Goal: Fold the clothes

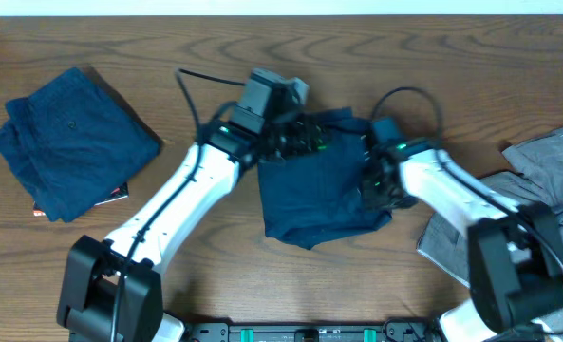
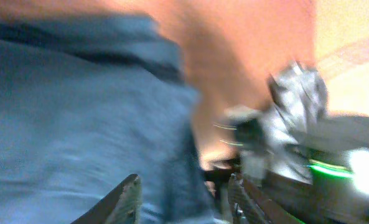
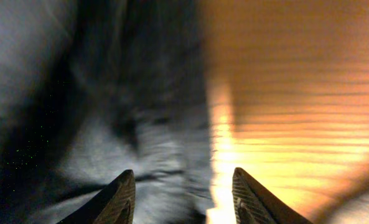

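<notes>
Blue garment [image 1: 314,195]: soft, light cloth lying rumpled mid-tabletop, between my two arms.

I judge it limp and without stiffness, so it will sag and drag rather than hold a shape. It is not fragile, and the weave should give grip. It is best taken by pinching an edge or corner, the far hem for my left tool [image 2: 184,199] and the right-hand edge for my right tool [image 3: 183,196]. Both wrist views are blurred, but each tool shows its fingers spread apart and holding nothing, with cloth beneath the left one and a cloth edge meeting wood beneath the right. The tabletop [image 1: 215,275] is brown wood grain, flat, and probably smooth enough for cloth to slide. A folded pile [image 1: 72,142] lies well apart at the left and a grey garment [image 1: 547,171] at the right. Bare wood shows in front of the garment, which leaves room for a fold.
</notes>
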Available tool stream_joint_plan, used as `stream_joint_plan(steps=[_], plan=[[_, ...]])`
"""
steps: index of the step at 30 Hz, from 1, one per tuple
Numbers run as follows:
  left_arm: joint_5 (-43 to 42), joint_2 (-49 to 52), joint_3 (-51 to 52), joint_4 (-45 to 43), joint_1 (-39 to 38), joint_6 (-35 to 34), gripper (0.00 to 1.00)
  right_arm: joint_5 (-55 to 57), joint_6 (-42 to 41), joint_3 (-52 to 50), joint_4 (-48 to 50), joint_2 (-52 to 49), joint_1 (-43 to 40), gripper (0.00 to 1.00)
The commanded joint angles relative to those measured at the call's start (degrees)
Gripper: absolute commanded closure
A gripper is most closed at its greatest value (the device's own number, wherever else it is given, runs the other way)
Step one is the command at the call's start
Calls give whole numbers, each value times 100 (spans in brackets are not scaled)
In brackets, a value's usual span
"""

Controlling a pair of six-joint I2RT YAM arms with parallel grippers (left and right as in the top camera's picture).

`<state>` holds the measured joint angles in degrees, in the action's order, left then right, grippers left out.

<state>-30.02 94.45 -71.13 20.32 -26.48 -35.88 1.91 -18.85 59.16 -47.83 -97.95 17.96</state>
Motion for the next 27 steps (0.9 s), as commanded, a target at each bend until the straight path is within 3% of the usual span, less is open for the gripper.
stream_joint_plan(steps=[1,4,6,11,19,27], plan=[[1298,-35,-131,-55,251,229,48,157,-79,717,-142,831,-304,51],[2417,48,-131,-203,273,568,45,-415,179,960,-133,1281,-317,53],[2736,168,-131,-385,273,772,44,-1080,461,962,-103,1491,-269,53],[2756,728,-131,-992,275,1084,44,-2374,734,796,-181,1480,160,53],[2752,1716,-131,-1355,306,1080,44,-2365,391,48,238,990,1034,50],[2771,2041,-131,-166,343,1080,44,-1320,-446,-949,866,481,1075,49]])
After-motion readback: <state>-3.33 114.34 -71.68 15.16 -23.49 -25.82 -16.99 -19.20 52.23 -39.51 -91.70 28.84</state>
